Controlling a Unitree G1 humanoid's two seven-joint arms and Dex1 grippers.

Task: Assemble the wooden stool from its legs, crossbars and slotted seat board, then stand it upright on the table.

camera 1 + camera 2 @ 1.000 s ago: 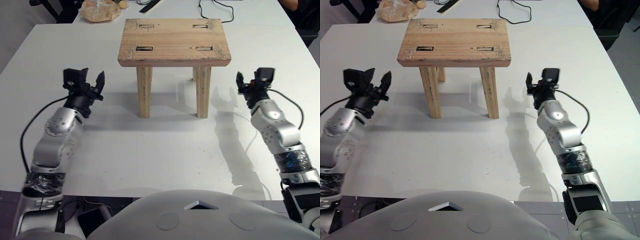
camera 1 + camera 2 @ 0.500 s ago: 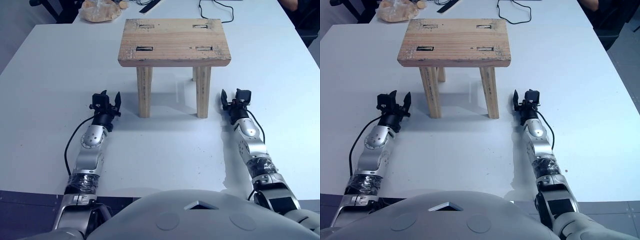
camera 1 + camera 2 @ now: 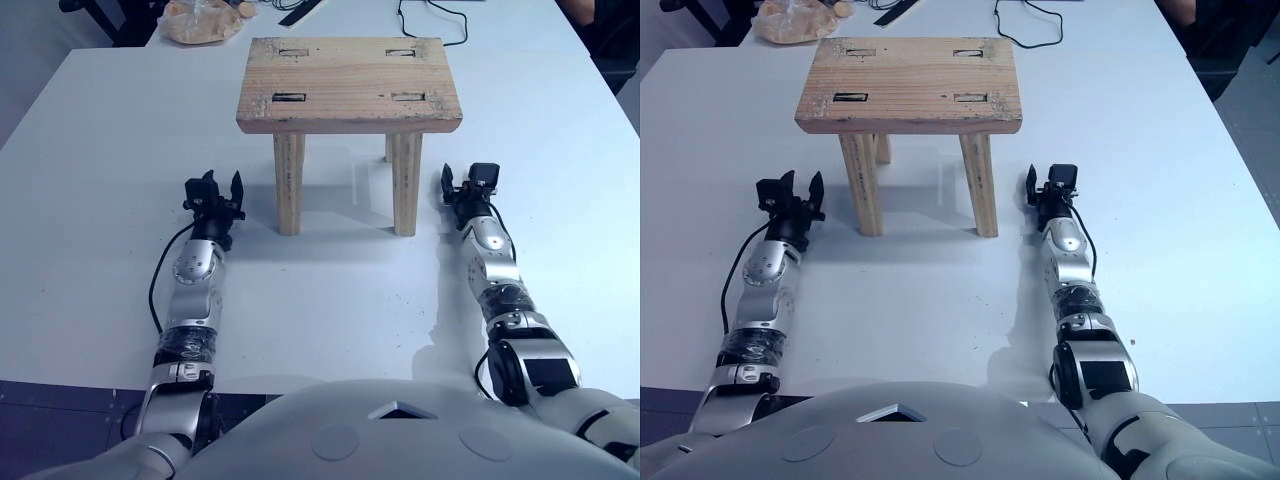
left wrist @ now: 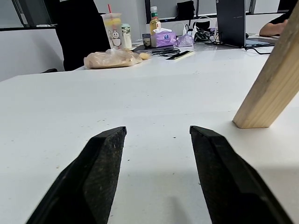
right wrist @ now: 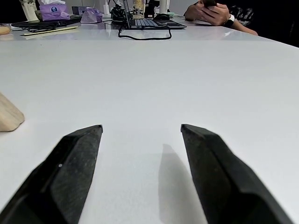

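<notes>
Your stool point(image 3: 348, 80) stands upright, assembled, mid-table point(image 3: 100, 130). Your left gripper point(image 3: 222, 182) sits low just outside its front left leg, fingers spread apart and holding nothing. Your right gripper point(image 3: 458, 182) sits just outside the front right leg, likewise spread and empty.

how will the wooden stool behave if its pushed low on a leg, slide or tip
Probably stiff: the wooden stool looks like thick boards, legs slotted through the seat. Pushed low, it likely slides rather than tips, since the white table looks smooth. A push up at the seat might tip it sooner.
</notes>
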